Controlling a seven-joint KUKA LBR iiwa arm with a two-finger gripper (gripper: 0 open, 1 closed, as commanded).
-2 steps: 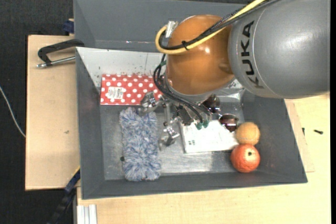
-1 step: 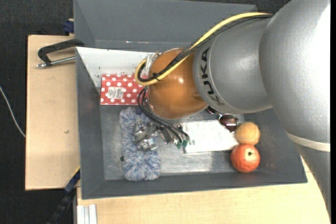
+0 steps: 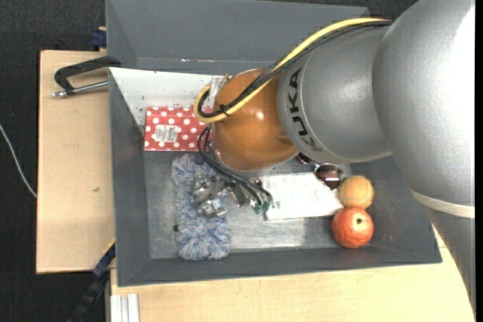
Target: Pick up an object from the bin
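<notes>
- Gripper (image 3: 213, 196) is hanging over the blue-grey fuzzy cloth (image 3: 198, 228), left-centre of the bin (image 3: 128, 222) (open or closed: cannot tell).
- White packet (image 3: 302, 196) is lying just beside it.
- Red dotted box (image 3: 172, 130) is sitting behind the cloth.

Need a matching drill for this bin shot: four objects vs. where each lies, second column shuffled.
Things:
1. red dotted box
2. blue fuzzy cloth
3. red apple
4. white flat packet

Places:
A. lower right corner of the bin
B. lower left floor, under the gripper
C. upper left corner
D. mid floor, just left of the yellow-orange fruit

Pairs: 1-C, 2-B, 3-A, 4-D
</notes>
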